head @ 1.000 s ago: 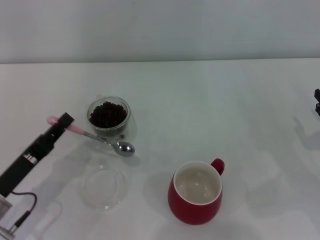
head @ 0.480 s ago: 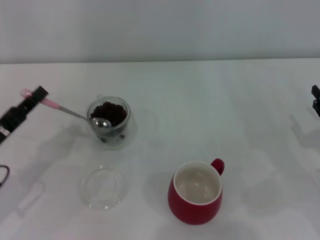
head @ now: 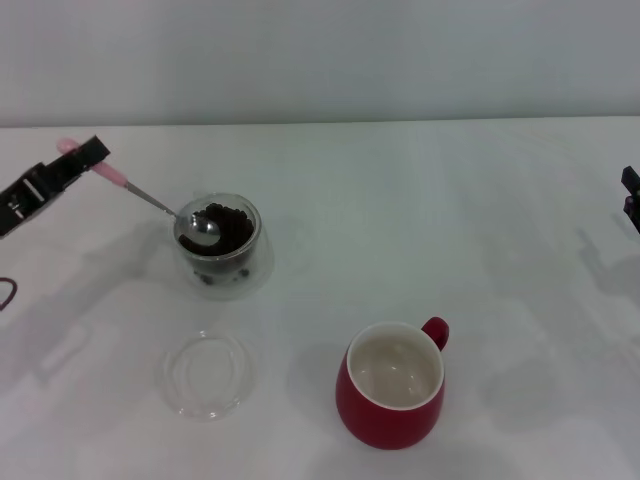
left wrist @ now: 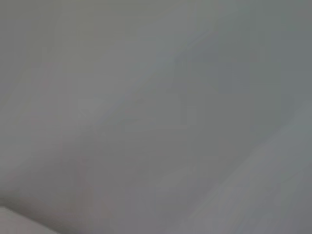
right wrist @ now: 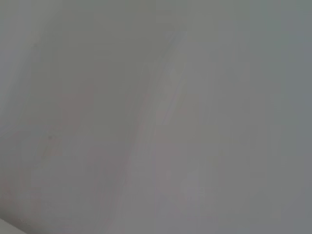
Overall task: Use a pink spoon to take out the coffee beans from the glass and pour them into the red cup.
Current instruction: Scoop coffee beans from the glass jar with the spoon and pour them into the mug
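In the head view my left gripper (head: 88, 158) is at the far left, shut on the pink handle of the pink spoon (head: 150, 200). The spoon slants down to the right, and its metal bowl is held over the dark coffee beans (head: 228, 226) inside the small clear glass (head: 219, 246). The red cup (head: 393, 398) stands upright at the front right of the glass, white inside, handle toward the back right. My right gripper (head: 633, 200) shows only as a dark tip at the right edge. Both wrist views are plain grey.
A flat shallow clear glass dish (head: 207, 375) lies on the white table in front of the glass, to the left of the red cup. A dark cable loop (head: 5, 293) shows at the left edge.
My left gripper has lifted the spoon from the table in front of the glass, moving back and left. The spoon bowl now hovers over the beans inside the glass.
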`<state>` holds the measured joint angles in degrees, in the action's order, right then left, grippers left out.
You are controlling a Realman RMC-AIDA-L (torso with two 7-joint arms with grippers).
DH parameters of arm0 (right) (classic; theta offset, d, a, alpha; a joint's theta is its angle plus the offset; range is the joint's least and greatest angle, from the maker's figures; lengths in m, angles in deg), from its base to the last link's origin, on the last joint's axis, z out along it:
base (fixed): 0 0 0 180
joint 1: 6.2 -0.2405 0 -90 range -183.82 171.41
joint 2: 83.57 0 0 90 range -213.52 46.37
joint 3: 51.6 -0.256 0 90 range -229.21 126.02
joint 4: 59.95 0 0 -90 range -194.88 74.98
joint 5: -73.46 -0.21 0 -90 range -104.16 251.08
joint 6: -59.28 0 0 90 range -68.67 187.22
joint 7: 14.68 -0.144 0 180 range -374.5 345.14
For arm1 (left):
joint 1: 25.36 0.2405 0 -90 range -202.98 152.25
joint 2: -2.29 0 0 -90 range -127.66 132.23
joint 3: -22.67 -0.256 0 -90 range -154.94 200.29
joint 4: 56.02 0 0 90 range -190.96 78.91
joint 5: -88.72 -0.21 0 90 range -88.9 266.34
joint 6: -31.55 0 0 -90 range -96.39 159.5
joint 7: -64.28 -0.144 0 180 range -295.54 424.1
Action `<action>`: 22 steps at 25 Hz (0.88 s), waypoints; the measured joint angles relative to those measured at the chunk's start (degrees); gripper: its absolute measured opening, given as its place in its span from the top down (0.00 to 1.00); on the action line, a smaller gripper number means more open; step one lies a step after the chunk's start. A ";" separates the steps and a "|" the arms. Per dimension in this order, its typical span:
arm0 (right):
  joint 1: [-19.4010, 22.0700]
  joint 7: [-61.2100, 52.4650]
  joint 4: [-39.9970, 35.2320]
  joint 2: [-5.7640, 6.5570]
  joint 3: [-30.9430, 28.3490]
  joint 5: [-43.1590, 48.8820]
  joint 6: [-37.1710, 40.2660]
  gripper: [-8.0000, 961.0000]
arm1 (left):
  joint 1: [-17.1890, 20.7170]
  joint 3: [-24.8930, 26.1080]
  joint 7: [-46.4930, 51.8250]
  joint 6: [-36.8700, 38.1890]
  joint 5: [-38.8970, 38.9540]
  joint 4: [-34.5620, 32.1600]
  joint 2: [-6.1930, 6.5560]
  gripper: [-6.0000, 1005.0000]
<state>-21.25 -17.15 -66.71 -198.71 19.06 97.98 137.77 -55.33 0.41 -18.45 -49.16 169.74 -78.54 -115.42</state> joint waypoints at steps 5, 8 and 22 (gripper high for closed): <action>0.01 -0.01 0.00 0.00 0.00 0.00 -0.01 0.41 | -1.83 -0.18 0.18 3.33 -2.14 -0.07 0.16 0.86; -0.23 -0.40 0.02 -0.01 0.04 0.00 -0.23 0.41 | -2.77 -0.46 -0.09 4.48 -2.29 -0.09 0.19 0.86; -1.39 -1.75 0.34 -0.09 0.53 0.43 -0.63 0.41 | -7.53 -4.34 -0.83 15.41 -3.18 -0.02 0.11 0.86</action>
<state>-22.64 -18.89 -66.37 -198.80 19.60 98.40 137.13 -62.86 -3.93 -19.27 -33.75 166.56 -78.55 -115.31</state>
